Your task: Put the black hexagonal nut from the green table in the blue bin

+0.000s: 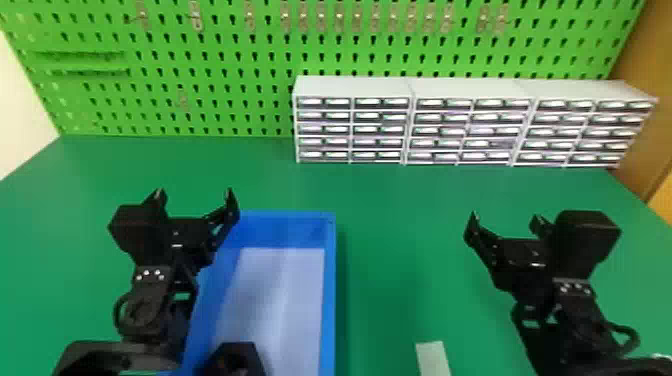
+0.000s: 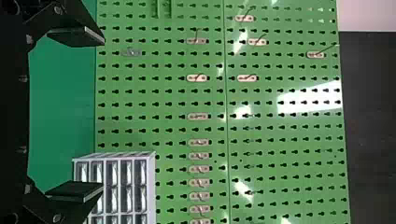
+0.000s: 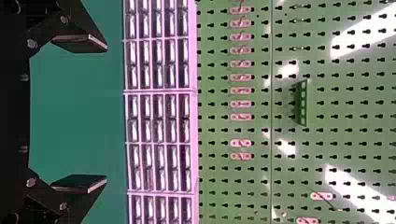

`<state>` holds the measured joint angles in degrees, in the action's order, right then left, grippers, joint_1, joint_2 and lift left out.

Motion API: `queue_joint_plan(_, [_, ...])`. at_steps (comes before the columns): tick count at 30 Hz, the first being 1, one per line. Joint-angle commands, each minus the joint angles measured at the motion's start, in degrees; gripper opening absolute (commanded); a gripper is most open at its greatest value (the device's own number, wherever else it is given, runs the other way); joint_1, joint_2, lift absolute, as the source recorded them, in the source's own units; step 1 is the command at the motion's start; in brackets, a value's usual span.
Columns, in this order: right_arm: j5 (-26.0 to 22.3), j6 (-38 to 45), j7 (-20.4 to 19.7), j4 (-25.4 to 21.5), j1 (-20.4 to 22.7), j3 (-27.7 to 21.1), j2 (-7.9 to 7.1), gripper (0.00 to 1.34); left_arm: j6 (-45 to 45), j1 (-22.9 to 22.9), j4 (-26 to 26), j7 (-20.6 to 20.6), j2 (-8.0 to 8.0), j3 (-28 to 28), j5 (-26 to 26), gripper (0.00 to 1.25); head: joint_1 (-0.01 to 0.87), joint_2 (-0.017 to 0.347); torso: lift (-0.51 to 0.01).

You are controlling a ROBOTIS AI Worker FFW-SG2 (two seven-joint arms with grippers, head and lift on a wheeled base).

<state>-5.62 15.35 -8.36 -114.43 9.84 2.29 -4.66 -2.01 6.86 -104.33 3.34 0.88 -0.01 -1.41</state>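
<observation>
our left pincer (image 1: 195,193) is hanging, fingers apart, at the blue bin's (image 1: 330,300) far left corner; dipping, it could be snagging the rim. near left inside, we're probably seeing the black hexagonal nut (image 1: 235,356). our right pincer (image 1: 505,218) is gaping over the desk's (image 1: 400,250) right side. head view's giving us the bin; right wrist view, a green rack (image 3: 303,103).

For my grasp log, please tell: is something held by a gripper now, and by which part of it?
Nothing is held; the left gripper and right gripper are open and empty.
</observation>
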Motion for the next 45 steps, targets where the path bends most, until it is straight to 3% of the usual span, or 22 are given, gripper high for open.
queue_joint_plan(1, [0.00, 0.20, 0.01, -0.09, 0.00, 0.09, -0.08, 1.05, 0.08, 0.00, 0.00, 0.00, 0.00, -0.16, 0.09, 1.06, 0.657, 0.057, -0.095])
queue_joint_plan(45, [0.08, 0.82, 0.01, -0.35, 0.00, 0.00, -0.43, 1.05, 0.08, 0.09, 0.00, 0.00, 0.00, 0.01, 0.18, 1.06, 0.657, 0.057, -0.095])
